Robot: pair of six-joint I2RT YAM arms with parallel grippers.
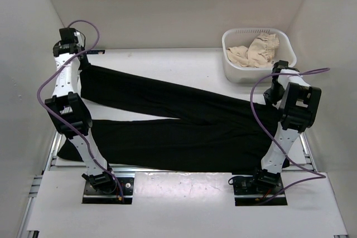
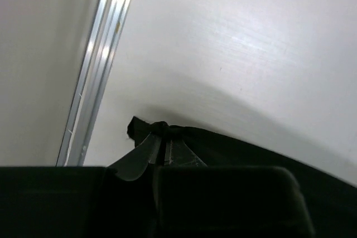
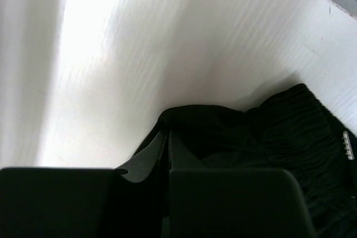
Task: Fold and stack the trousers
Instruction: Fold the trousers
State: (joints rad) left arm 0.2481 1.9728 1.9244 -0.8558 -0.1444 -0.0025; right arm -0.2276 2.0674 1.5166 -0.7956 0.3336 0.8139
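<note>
trousers (image 1: pixel 184 121), plain black and soft, are spread flat across the white desk (image 1: pixel 167 59), with both long legs running out to the left and the waist lying at the right. at the far left corner the left tool (image 2: pixel 162 133) is seen closed tight, and a small bunched pinch of black hem is clamped between its fingertips, well above the desk. an aluminium rail (image 2: pixel 100 65) is seen beside it along the desk's left edge. the upper leg is drawn out straight from that grip toward the middle. the lower leg lies nearer the arm bases, its end at the near left edge, partly hidden behind the left arm. a narrow wedge of bare desk is left between the two legs. a purple cable (image 1: pixel 40 90) is looped along the left arm. at the right, the right tool (image 3: pixel 167 137) is closed too, and a fold of the gathered waist cloth is gripped between its fingers. a small white tag (image 3: pixel 347 144) is seen on the ribbed waistband at the right edge of the right wrist view; anything printed on it is too small to be read. at the far right corner a white basket (image 1: pixel 234 37) is set just beyond the waist, with a beige cloth (image 1: pixel 256 51) crumpled inside it.
</note>
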